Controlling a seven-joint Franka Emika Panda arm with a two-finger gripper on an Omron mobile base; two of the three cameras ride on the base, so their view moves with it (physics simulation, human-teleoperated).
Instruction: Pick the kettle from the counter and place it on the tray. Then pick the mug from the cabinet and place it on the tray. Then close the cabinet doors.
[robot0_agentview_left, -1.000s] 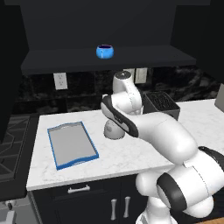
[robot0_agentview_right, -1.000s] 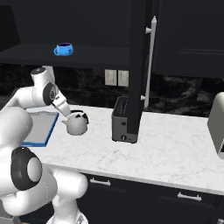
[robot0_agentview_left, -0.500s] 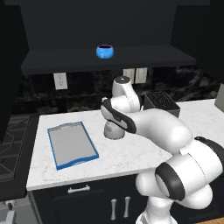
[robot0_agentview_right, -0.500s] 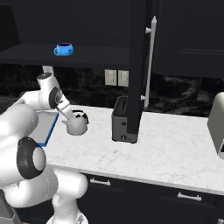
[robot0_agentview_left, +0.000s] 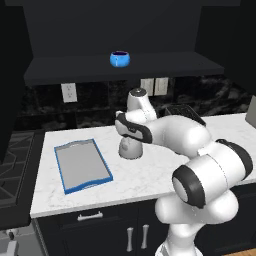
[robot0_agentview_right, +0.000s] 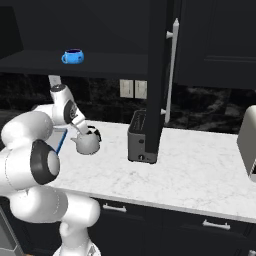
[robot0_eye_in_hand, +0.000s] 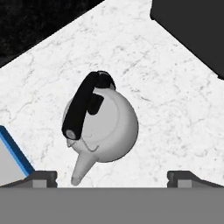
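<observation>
The gripper (robot0_eye_in_hand: 112, 177) hangs spread wide and empty above the kettle (robot0_eye_in_hand: 101, 130), which stands upright on the counter (robot0_agentview_right: 200, 165) just right of the tray (robot0_agentview_left: 82, 166). The fingers look set either side of the black handle (robot0_eye_in_hand: 83, 109), probably to lift by its arch. The mug (robot0_agentview_left: 119, 59) waits on the open cabinet's shelf (robot0_agentview_left: 165, 64).

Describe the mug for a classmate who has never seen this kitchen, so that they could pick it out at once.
Start at the dark upper cabinet above the white marble counter. On its open shelf stands the mug, alone. It is small, squat and bright blue with a dark inside, unlike the light-grey kettle and the blue-rimmed tray down on the counter.
</observation>
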